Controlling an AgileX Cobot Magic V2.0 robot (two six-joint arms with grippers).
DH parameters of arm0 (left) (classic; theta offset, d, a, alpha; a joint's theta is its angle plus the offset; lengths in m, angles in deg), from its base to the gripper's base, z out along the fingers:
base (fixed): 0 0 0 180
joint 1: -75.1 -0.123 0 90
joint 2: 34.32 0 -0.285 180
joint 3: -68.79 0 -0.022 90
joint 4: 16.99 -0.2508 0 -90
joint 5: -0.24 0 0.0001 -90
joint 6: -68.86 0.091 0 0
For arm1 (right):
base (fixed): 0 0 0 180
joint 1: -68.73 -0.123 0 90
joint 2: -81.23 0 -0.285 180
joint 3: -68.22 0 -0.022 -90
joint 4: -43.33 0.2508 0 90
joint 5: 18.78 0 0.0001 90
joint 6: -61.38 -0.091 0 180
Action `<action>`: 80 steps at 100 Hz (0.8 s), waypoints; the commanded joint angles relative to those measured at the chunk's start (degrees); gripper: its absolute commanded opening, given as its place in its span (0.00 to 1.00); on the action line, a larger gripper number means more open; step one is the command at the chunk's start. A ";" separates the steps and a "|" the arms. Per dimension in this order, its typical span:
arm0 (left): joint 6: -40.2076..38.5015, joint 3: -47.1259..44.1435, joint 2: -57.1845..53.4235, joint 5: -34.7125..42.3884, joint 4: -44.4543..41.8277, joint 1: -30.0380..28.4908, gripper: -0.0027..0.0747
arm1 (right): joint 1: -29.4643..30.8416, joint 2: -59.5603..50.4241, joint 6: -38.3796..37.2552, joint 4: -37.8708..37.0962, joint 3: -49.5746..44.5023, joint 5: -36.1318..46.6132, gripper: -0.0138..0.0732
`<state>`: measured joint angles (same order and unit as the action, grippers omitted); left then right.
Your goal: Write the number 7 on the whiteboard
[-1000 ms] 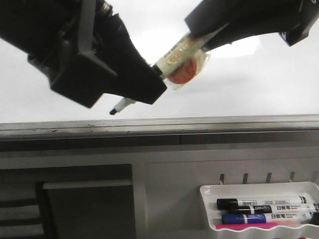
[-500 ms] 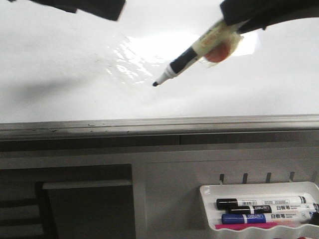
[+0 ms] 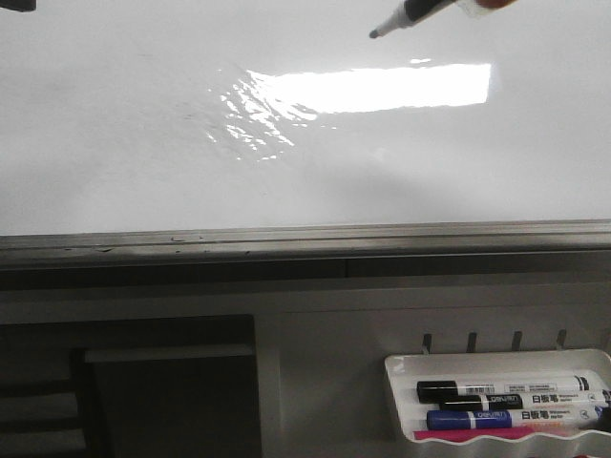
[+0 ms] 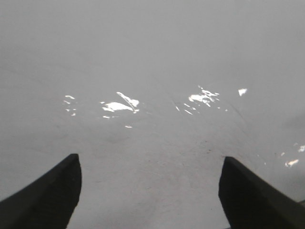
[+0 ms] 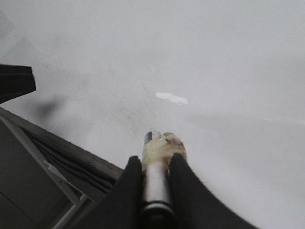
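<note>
Marker (image 3: 412,13) tip-down-left, slanted across whiteboard (image 3: 143,143)

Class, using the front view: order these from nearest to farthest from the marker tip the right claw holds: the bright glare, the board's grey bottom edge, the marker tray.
1. Bright glare: just below the marker tip.
2. Grey bottom edge: lower, across the whiteboard.
3. Marker tray: lowest, at right.

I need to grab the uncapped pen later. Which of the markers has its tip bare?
The marker held in the right gripper, up over the whiteboard. Its dark tip shows, while the black-capped and blue-capped markers lie in the tray.
</note>
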<state>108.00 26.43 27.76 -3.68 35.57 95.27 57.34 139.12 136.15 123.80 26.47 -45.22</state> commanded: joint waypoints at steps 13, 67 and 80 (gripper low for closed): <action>-0.59 0.78 -1.64 5.03 2.30 -0.18 0.74 | -0.01 7.77 17.31 20.65 4.32 -3.06 0.10; -0.59 0.78 -1.64 5.45 2.30 -0.18 0.74 | -0.25 23.17 21.09 25.47 13.02 -1.29 0.10; -0.59 0.78 -1.64 6.24 2.30 -0.18 0.74 | -0.25 22.95 21.09 24.44 13.02 2.84 0.10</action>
<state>108.00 25.70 26.90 -0.94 37.39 95.25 56.75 163.23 156.29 146.14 37.56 -46.48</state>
